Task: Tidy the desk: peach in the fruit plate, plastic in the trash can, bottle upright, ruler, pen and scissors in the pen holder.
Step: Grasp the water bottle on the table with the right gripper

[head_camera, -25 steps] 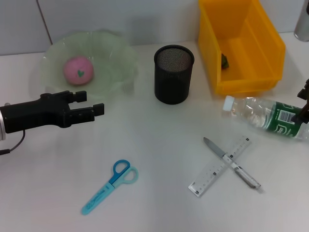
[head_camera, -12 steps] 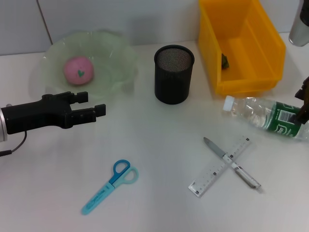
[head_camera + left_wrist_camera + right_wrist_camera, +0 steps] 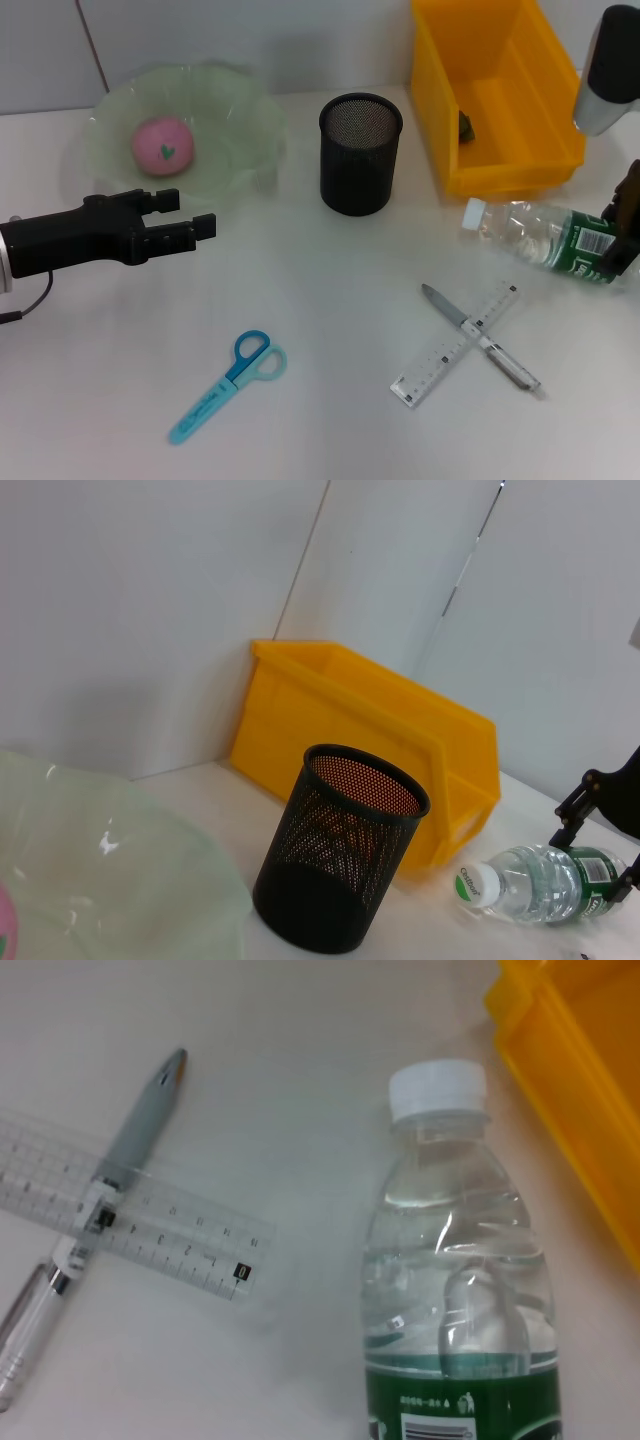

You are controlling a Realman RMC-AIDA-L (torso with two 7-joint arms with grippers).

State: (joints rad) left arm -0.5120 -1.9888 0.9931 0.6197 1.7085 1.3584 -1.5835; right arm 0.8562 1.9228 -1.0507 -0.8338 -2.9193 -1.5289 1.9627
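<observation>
The pink peach (image 3: 163, 146) lies in the pale green fruit plate (image 3: 240, 120). A dark green plastic wad (image 3: 466, 124) sits inside the yellow trash can (image 3: 497, 90). The bottle (image 3: 540, 238) lies on its side on the desk (image 3: 330, 290), cap toward the pen holder (image 3: 360, 152). My right gripper (image 3: 620, 232) is open, its fingers straddling the bottle's green label end. The ruler (image 3: 450, 350) and the pen (image 3: 485, 342) lie crossed. The scissors (image 3: 228, 385) lie at the front left. My left gripper (image 3: 185, 215) hovers open and empty beside the fruit plate.
The right wrist view shows the bottle (image 3: 455, 1290) with its cap (image 3: 437, 1090) next to the trash can's wall (image 3: 575, 1090), and the ruler (image 3: 150, 1225) over the pen (image 3: 130, 1145). The left wrist view shows the pen holder (image 3: 340, 850) before the trash can (image 3: 370, 730).
My right arm has come further into view and its gripper has shifted slightly toward the bottle's label end. The left arm has hardly moved.
</observation>
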